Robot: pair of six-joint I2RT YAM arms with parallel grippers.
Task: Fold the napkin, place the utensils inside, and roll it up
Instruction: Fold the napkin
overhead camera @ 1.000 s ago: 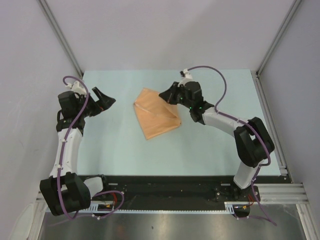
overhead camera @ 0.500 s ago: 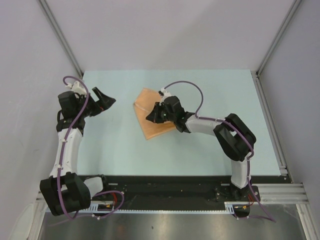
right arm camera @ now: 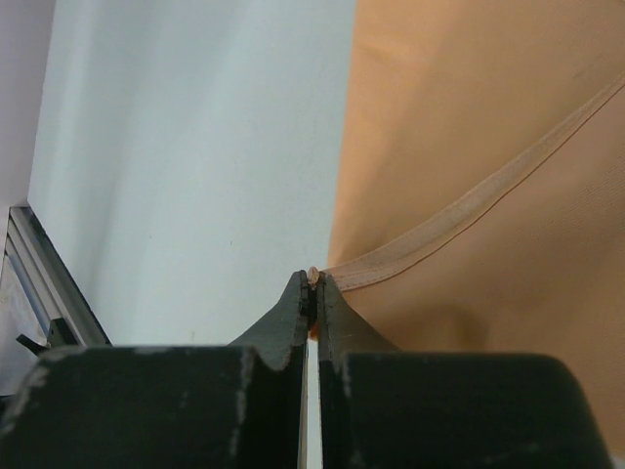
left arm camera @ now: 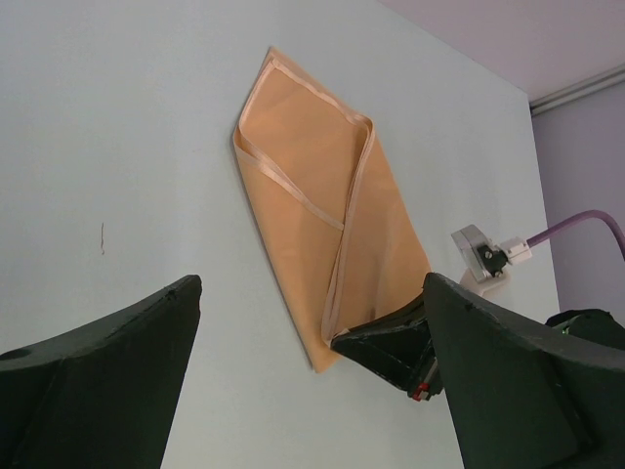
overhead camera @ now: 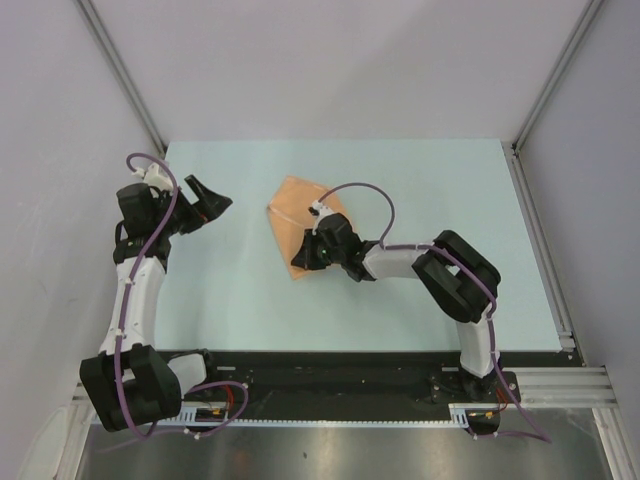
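The right claw (right arm camera: 312, 277) is pinched tight on the hemmed edge of the peach napkin (overhead camera: 298, 205), at the cloth's near corner. The napkin lies folded flat near the middle of the pale tabletop (overhead camera: 430, 180). One flap's hem runs diagonally across it, and its edges sit well inside the tabletop's borders. Open surface separates it from the left claw (overhead camera: 210, 198), which hangs spread wide, well apart to the left.
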